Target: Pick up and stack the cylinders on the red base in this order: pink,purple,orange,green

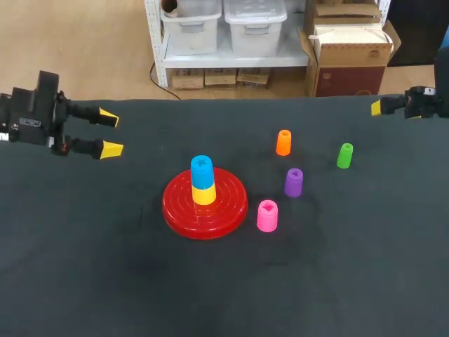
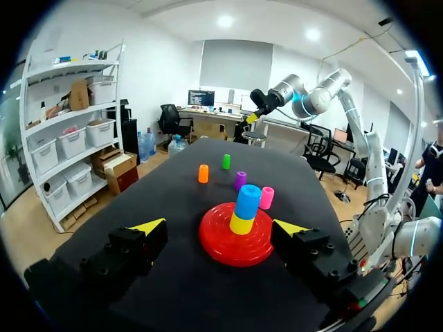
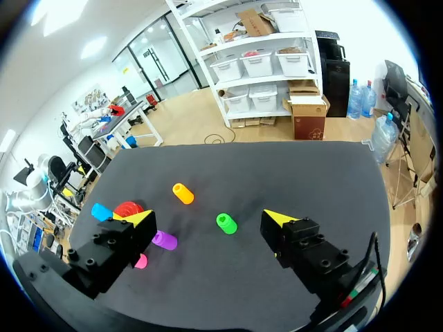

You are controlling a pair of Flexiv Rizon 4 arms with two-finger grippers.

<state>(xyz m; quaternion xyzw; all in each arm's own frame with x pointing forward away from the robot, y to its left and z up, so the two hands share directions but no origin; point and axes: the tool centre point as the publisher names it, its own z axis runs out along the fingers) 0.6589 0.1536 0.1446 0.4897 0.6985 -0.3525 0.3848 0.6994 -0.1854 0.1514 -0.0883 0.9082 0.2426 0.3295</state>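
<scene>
The red base [image 1: 205,203] sits mid-table with a yellow cylinder [image 1: 204,194] and a blue one [image 1: 202,170] stacked on its post. To its right stand the pink [image 1: 267,215], purple [image 1: 293,182], orange [image 1: 283,142] and green [image 1: 344,155] cylinders, each apart and upright. My left gripper [image 1: 105,133] hovers open at the far left, empty; in its wrist view the left gripper [image 2: 220,226] faces the red base [image 2: 235,242]. My right gripper [image 1: 379,107] hangs at the far right edge. Its wrist view shows the right gripper [image 3: 208,217] open and empty, with the green cylinder [image 3: 225,223] ahead.
The black cloth table [image 1: 105,267] has bare room in front and at the left. The table's far edge runs just behind both grippers.
</scene>
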